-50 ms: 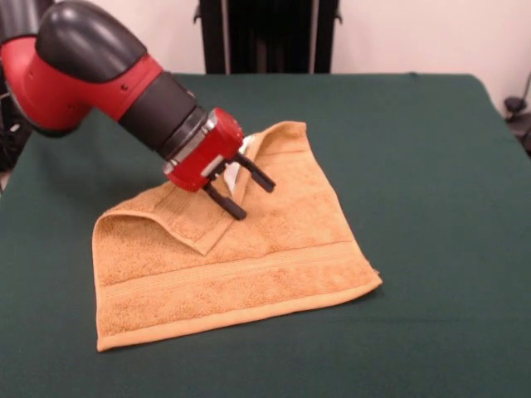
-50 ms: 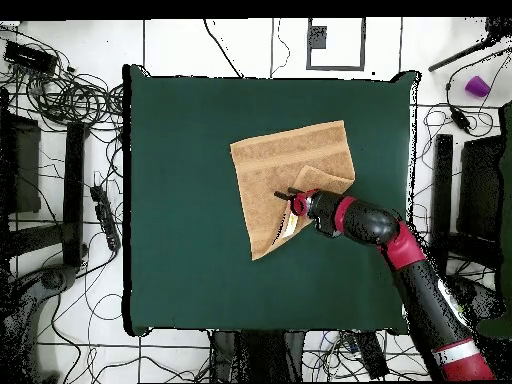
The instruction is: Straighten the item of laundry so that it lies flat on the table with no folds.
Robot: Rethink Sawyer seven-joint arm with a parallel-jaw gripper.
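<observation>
Open hand (image 1: 249, 192) hovers over the towel (image 1: 274, 249), one corner folded over, on the table (image 1: 431, 166)

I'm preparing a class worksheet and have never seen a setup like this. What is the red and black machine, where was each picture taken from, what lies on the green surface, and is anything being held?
The machine is a robot arm ending in a gripper with two black fingers. One picture looks across the table from the front; the other looks straight down from above. On the green table lies an orange-tan towel, with one corner folded over onto itself. The fingers stand apart just above that folded part, near a small white label. Nothing is held.
</observation>
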